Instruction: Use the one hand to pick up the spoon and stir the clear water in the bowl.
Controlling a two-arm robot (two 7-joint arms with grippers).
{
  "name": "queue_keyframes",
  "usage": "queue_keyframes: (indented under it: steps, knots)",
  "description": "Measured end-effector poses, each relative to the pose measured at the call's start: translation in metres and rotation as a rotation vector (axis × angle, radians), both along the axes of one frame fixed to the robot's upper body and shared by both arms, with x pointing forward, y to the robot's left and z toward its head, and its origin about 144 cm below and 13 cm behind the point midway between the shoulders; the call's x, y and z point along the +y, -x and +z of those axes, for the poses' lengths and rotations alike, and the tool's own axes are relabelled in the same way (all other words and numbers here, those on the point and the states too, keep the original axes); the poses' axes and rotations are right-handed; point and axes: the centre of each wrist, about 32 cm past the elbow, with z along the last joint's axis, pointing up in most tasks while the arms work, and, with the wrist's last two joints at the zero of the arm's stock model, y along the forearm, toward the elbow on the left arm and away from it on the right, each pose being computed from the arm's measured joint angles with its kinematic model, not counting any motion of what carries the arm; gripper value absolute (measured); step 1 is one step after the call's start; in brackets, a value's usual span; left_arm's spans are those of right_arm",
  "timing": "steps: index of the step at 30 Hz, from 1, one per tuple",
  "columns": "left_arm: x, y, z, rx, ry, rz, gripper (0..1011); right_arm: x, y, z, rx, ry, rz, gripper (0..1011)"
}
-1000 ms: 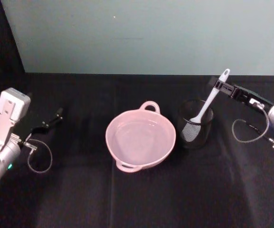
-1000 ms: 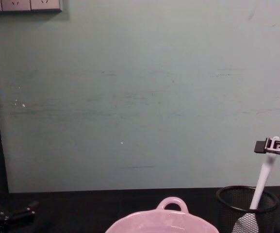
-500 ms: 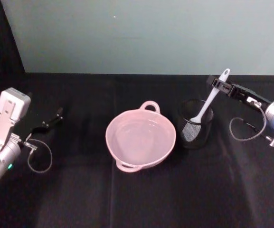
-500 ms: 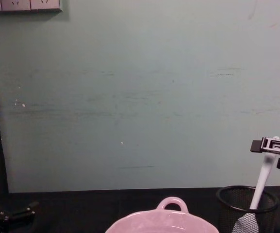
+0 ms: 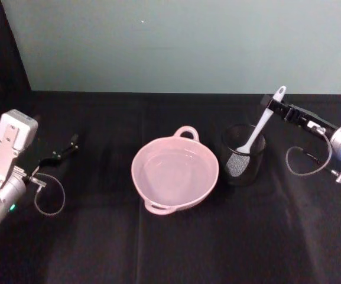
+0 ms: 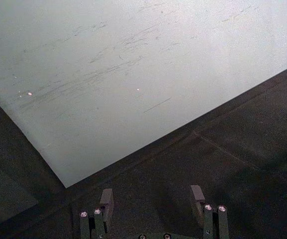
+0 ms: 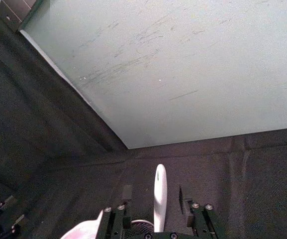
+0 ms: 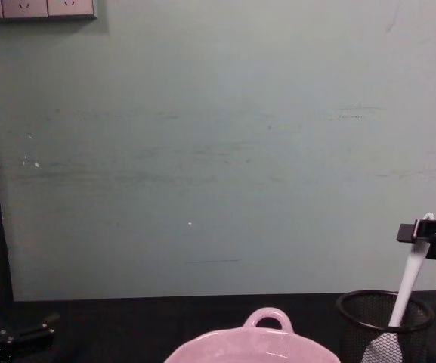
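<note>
over at 2 o'clock from the bowl [image 5: 133, 168], right gripper [image 5: 269, 106] up at the top of the spoon [image 5: 262, 127]. jaws parted, one finger [image 7: 127, 191] each side of the white handle, a gap showing on both sides in the right wrist view, so nothing gripped yet. spoon standing in a black mesh cup [image 5: 256, 160], flat head down inside, handle leaning out toward 1 o'clock. cup at 3 o'clock from the bowl and just beside it, its rim ringing the spoon head, squarely between bowl and right arm. from the chest, handle poking above the cup rim with the gripper [image 8: 427, 231] across its tip.

pink bowl mid-cloth, loop handle at 12 o'clock, clear water [image 5: 173, 174] lying inside, barely a shimmer.

away at 9 o'clock, well apart, left gripper [image 5: 68, 146] low over the black cloth [image 5: 158, 248], fingers [image 6: 106, 201] spread wide, empty. loose cable [image 5: 303, 163] looped by the right arm. pale green wall [image 5: 188, 41] behind.
</note>
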Motion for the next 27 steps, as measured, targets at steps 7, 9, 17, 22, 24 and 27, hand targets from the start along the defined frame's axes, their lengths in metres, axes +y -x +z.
queue_keyframes:
  steps: [7,9,17,22,24,27]
  knots:
    - [0.000,0.000,0.000,0.000,0.000,0.000,1011,0.000,0.000,0.000,0.001,0.000,0.000,396]
    - [0.000,0.000,0.000,0.000,0.000,0.000,1011,0.000,0.000,0.000,0.001,0.000,0.000,362]
    - [0.000,0.000,0.000,0.000,0.000,0.000,1011,0.000,0.000,0.000,0.001,0.000,0.000,113]
    - [0.000,0.000,0.000,0.000,0.000,0.000,1011,0.000,0.002,0.003,-0.031,0.020,0.009,110]
    - [0.000,0.000,0.000,0.000,0.000,0.000,1011,0.001,0.004,0.006,-0.054,0.035,0.015,110]
    - [0.000,0.000,0.000,0.000,0.000,0.000,1011,0.003,0.007,0.015,-0.102,0.070,0.028,110]
